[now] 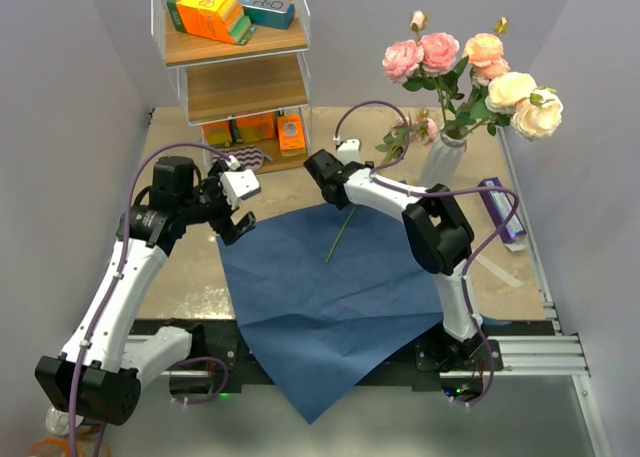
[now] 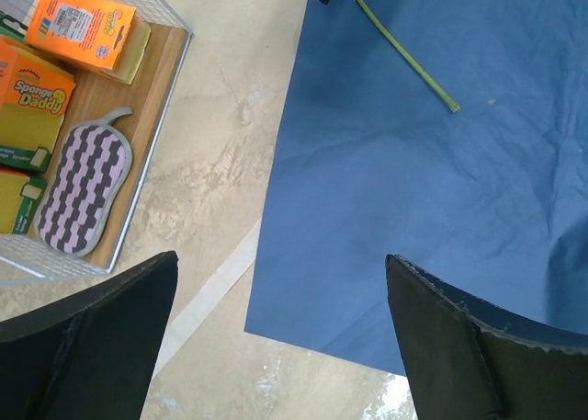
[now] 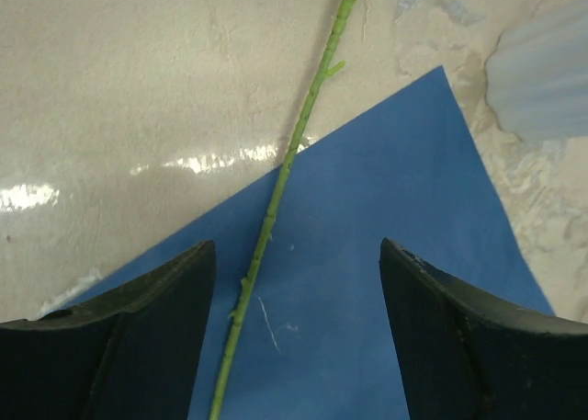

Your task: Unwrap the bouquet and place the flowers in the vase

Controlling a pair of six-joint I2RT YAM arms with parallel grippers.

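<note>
Unwrapping looks done: the paper (image 1: 320,287) lies flat and most flowers (image 1: 470,67) stand in the vase (image 1: 441,162). 1 stem (image 3: 276,199) lies across the paper's far corner. My right gripper (image 3: 296,255) straddles it, jaws apart, holding nothing; my left gripper (image 2: 280,259) hovers open. Next, I'd close on the stem and lift.

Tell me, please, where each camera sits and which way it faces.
Top external: above and behind the bases, looking down on the table; left arm and right arm show.
Left wrist: on the left arm, looking down on the blue paper and shelf rack; its open fingers show.
Right wrist: on the right arm, looking down on the green stem; its fingers flank it.
Shared: all three show stem and paper.
</note>
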